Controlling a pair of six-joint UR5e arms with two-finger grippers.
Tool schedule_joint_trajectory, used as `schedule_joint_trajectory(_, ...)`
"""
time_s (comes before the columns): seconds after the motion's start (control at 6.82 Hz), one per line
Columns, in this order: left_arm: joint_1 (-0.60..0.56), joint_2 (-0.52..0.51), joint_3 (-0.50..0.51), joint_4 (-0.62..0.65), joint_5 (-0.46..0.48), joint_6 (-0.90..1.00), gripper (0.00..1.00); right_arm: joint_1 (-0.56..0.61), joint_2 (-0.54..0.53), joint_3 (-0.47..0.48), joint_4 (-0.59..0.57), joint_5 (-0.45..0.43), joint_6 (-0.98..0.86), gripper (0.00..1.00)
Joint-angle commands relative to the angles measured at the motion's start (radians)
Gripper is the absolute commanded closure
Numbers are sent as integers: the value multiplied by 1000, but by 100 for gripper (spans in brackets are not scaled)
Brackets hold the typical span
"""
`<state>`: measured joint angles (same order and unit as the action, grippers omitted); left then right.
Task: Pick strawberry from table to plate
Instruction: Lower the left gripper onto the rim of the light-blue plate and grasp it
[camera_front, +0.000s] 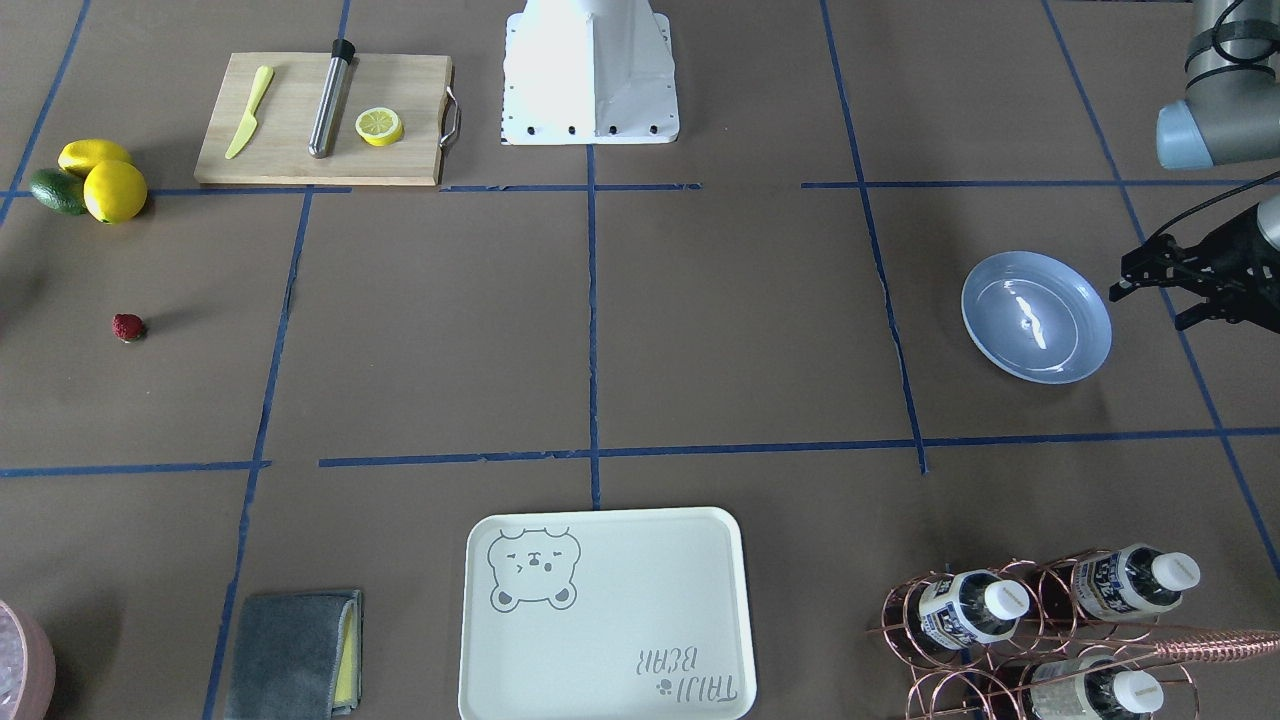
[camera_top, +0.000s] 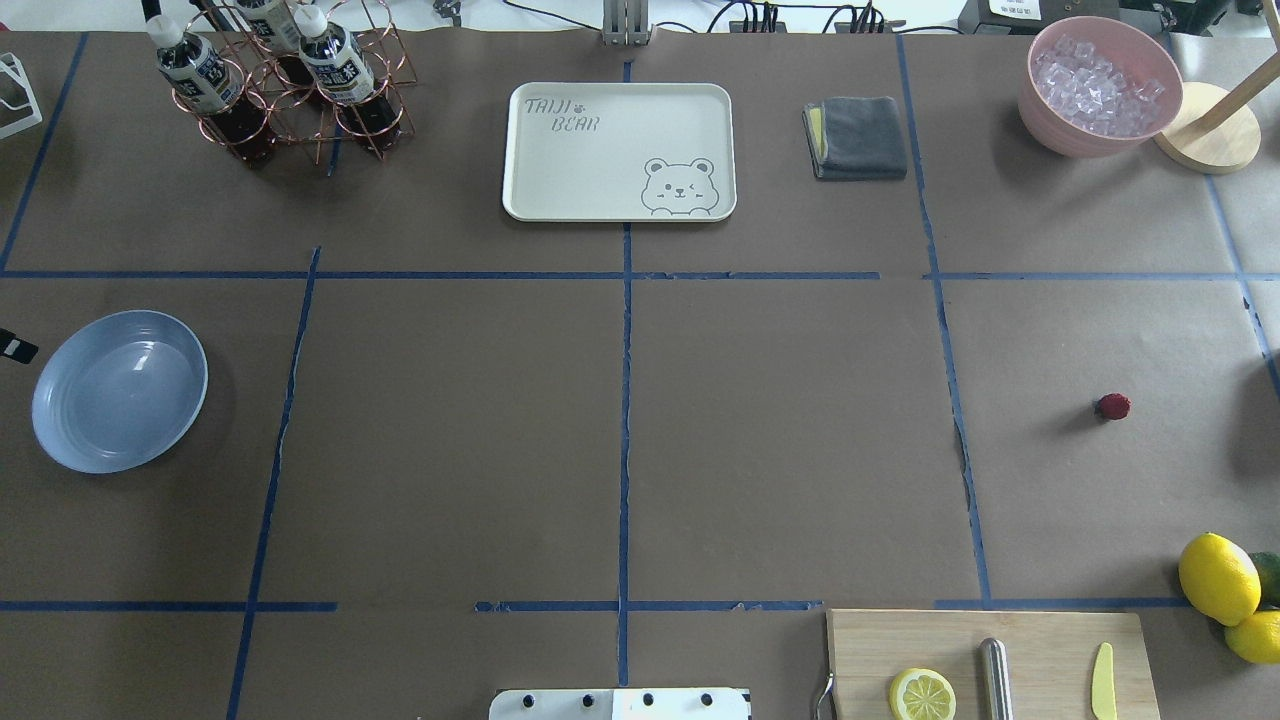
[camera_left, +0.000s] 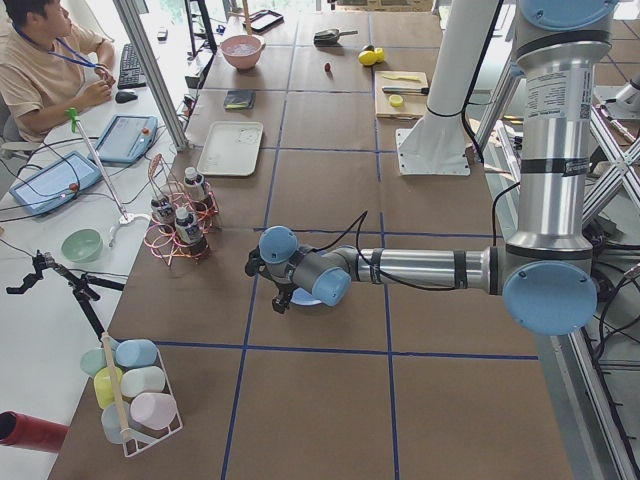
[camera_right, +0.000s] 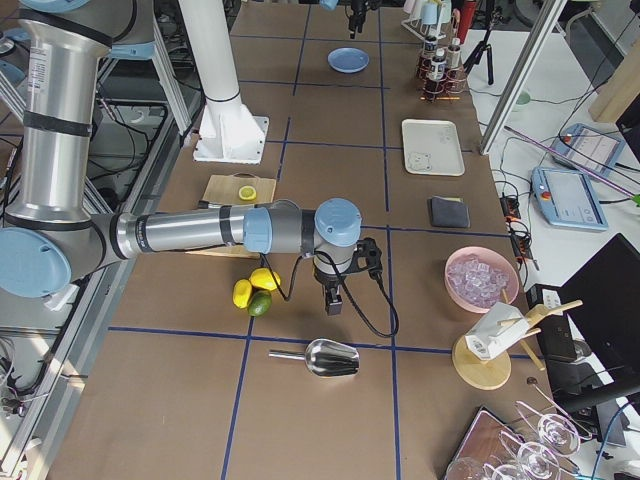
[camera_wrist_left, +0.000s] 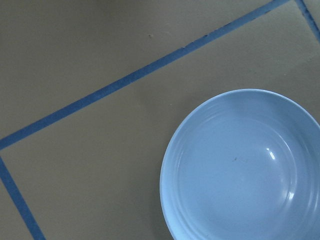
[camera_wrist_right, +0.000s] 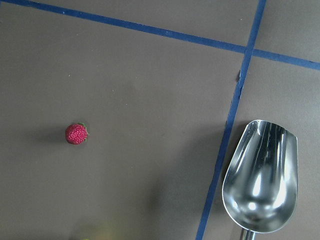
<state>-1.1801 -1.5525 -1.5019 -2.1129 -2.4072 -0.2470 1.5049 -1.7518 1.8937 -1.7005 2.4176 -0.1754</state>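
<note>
Cream bear-print tray (camera_front: 600, 620) sits at the brown taped surface's (camera_front: 450, 330) near edge. Tiny dark-red strawberry (camera_front: 128, 327) lies near yellow lemons (camera_front: 115, 190) at one end, glossy light-blue plate (camera_front: 1036, 316) at the other. Left gripper (camera_front: 1150, 300), fingers spread, hangs beside the plate; right gripper (camera_right: 333, 300): open, near the lemons.

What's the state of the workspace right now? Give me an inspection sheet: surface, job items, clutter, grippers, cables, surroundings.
Surface: brown table with a blue tape grid; no spills seen.
Job's things: strawberry lies on the table on the robot's right side; plate sits empty at the far left.
Clutter: cutting board with lemon slice and yellow knife; lemons; bear tray; grey cloth; bottle rack; ice bowl; metal scoop.
Grippers: left gripper hovers beside the plate; right gripper hangs between lemons and scoop; both grippers' jaws stand open.
Cables: black cable loops off the right wrist.
Surroundings: a person sits at a side desk.
</note>
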Motion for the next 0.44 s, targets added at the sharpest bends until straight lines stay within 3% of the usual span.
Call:
schedule_joint_trajectory(0.0, 43, -32, 69, -36, 62, -100, 2, 0, -3, -4, 24, 1, 4, 0)
schedule_joint_trajectory(0.29, 57, -46, 121, -88, 63, -104, 4, -3, -3, -8, 25, 8, 7, 0)
